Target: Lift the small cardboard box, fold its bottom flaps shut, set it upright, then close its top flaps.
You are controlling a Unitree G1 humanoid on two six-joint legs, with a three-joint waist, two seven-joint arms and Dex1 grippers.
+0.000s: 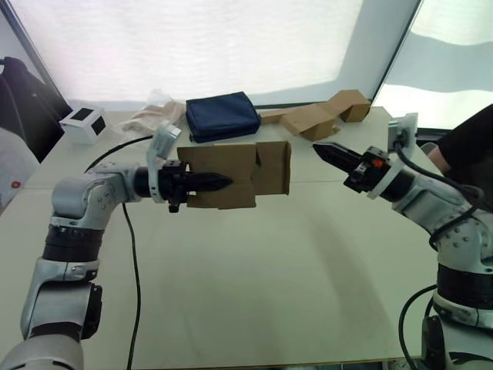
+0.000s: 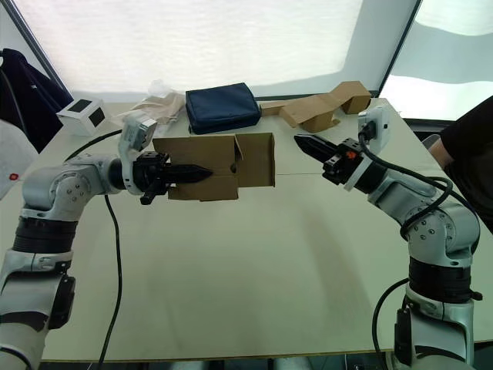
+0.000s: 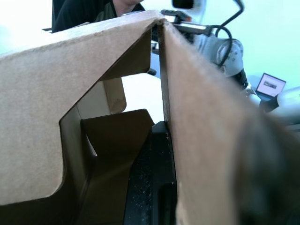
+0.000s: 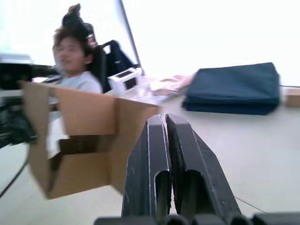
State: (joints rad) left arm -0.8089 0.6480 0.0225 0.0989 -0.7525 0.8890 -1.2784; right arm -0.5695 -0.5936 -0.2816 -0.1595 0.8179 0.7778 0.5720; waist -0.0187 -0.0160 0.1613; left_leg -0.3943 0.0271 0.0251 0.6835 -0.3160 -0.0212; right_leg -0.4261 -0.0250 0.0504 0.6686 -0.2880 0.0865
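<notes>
The small cardboard box (image 1: pixel 239 173) hangs in the air above the table, lying on its side, plain brown. My left gripper (image 1: pixel 219 183) is shut on one of its walls, one finger inside the box (image 3: pixel 150 178) and one outside. In the left wrist view the box's flaps (image 3: pixel 112 140) stand loosely folded inward. My right gripper (image 1: pixel 323 150) is shut and holds nothing. It hovers a short way to the right of the box, its tip pointing at the box's right end (image 4: pixel 126 126).
At the table's far side lie a dark blue pouch (image 1: pixel 222 116), a longer bent cardboard piece (image 1: pixel 323 116), crumpled wrapping (image 1: pixel 154 112) and a white cube with black marks (image 1: pixel 82 123). A person sits beyond the table (image 4: pixel 75 56). A black cable (image 1: pixel 135 262) runs across the table's left.
</notes>
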